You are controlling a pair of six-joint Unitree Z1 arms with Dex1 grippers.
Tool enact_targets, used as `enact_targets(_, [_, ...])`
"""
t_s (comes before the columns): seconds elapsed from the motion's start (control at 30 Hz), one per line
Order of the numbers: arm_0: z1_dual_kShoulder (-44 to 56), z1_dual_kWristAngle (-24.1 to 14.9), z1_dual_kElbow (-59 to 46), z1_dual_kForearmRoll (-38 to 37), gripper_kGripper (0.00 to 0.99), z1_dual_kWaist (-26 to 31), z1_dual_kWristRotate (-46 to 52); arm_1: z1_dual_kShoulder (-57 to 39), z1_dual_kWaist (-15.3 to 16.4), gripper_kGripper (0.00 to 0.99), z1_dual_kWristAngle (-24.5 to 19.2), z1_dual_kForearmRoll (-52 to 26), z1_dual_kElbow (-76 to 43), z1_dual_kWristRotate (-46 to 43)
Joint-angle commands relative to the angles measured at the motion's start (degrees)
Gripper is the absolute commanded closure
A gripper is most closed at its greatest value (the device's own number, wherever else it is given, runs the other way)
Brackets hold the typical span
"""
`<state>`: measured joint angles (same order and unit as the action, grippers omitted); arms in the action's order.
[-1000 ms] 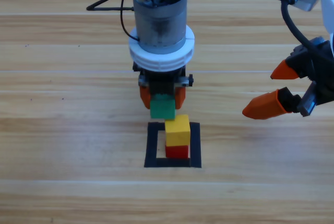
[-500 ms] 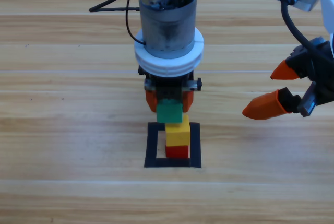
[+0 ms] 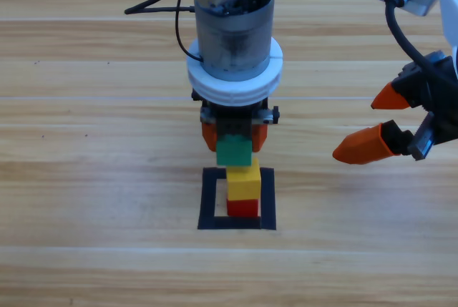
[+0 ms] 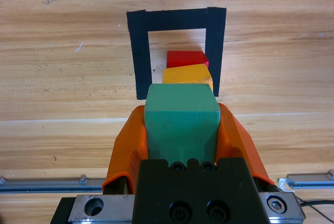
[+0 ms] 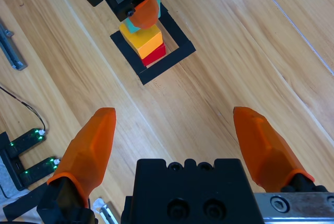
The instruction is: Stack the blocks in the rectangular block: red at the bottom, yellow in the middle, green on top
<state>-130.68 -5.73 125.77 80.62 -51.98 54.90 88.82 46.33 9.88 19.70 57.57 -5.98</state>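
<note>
Gripping green (image 3: 234, 152), left claw (image 3: 234, 137) hovers above yellow (image 3: 244, 179).

Robotics lab test bench: wooden table (image 3: 86, 178) with a black tape square (image 3: 237, 198), exposed cabling (image 3: 154, 6) and lit electronics (image 5: 26, 153).

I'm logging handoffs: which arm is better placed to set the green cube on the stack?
The left: the left gripper already grips the green cube just above the yellow cube. The right gripper waits open, off to the side.
</note>
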Motion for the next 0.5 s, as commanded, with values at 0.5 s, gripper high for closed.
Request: enact_targets(0.5, [-3.71,-1.21,1.93,0.42,0.990,-1.55,0.65,-0.49,1.30,0.000,0.66,0.86,-2.11,-0.79])
